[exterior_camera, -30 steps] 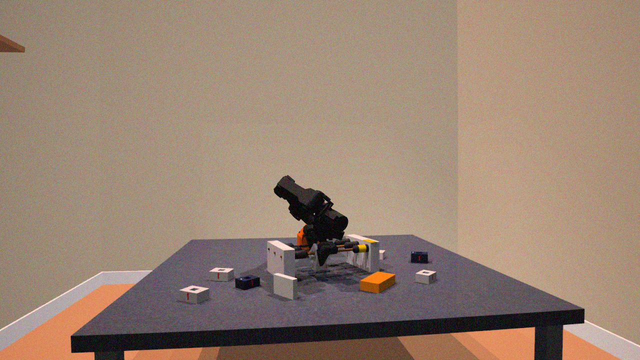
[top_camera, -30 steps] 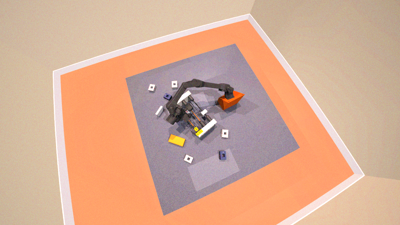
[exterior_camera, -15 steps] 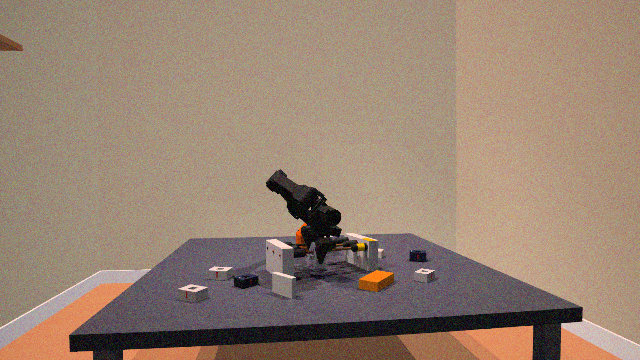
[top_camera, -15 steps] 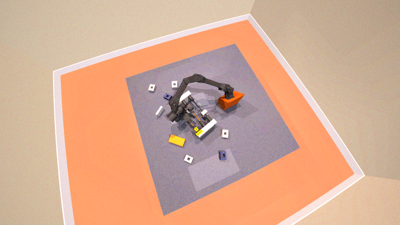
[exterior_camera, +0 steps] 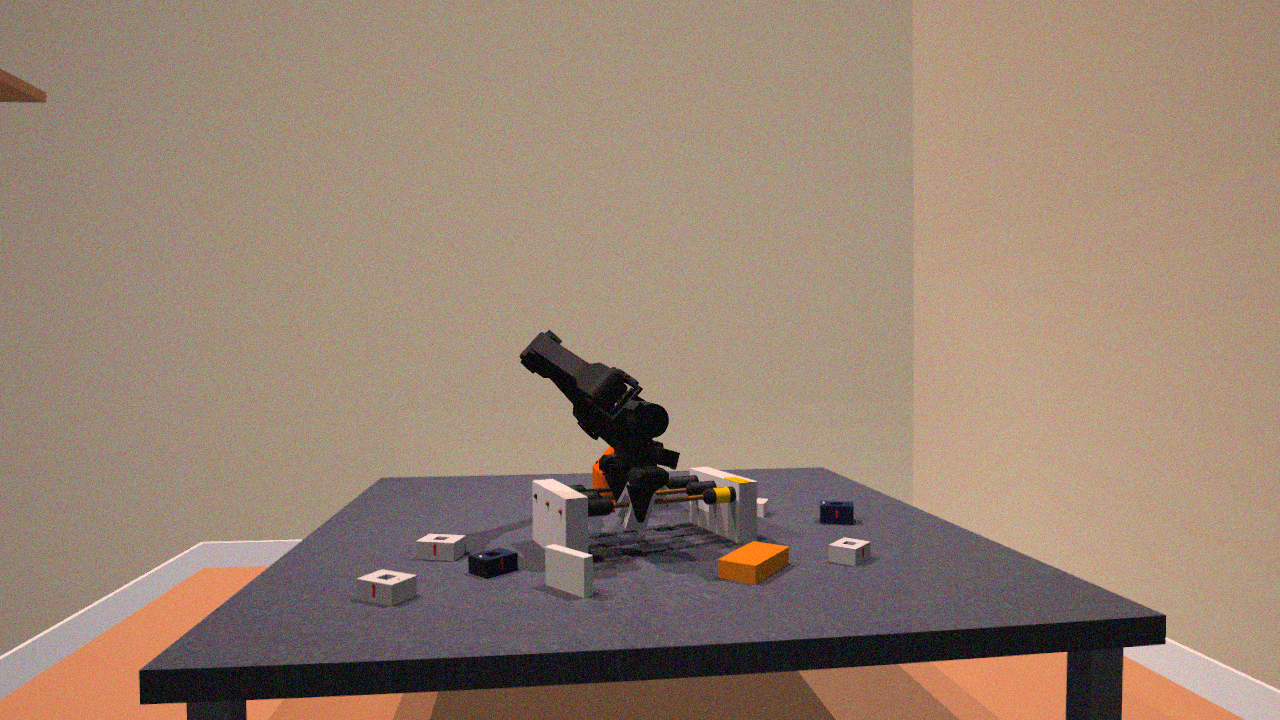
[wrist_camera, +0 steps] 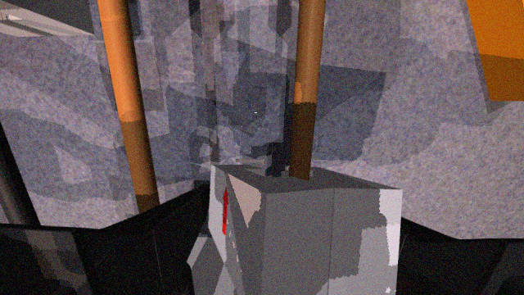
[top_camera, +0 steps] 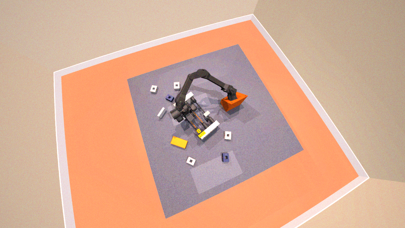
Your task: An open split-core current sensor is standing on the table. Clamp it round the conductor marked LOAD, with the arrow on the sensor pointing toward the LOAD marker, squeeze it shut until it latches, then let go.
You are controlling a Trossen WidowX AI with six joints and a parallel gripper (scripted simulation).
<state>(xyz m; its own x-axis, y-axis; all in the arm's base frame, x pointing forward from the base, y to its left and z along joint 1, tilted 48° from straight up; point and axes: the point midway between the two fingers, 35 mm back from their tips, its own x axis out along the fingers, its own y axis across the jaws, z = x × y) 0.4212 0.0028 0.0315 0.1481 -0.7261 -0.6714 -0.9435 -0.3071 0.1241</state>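
My gripper (wrist_camera: 270,192) (exterior_camera: 637,512) is shut on the white split-core sensor (wrist_camera: 299,246), one black finger on each side. A copper conductor (wrist_camera: 309,61) (exterior_camera: 684,499) runs into the sensor's far face. That conductor ends at the yellow LOAD marker (top_camera: 202,134) on the white end board. A red arrow (wrist_camera: 224,213) on the sensor's left side lies roughly along the conductor, its head toward the LOAD end. A thin seam shows between the sensor's halves. Whether it is latched is not visible. The fingers and arm mostly hide the sensor in the top and exterior views.
A second copper conductor (wrist_camera: 119,61) runs left of the sensor. White end boards (top_camera: 210,129) (exterior_camera: 559,517) carry the conductors. A white block (top_camera: 207,113) sits on another conductor. A yellow block (top_camera: 178,142) (exterior_camera: 753,562), a white plate (top_camera: 161,112) and several white and blue sensors stand around.
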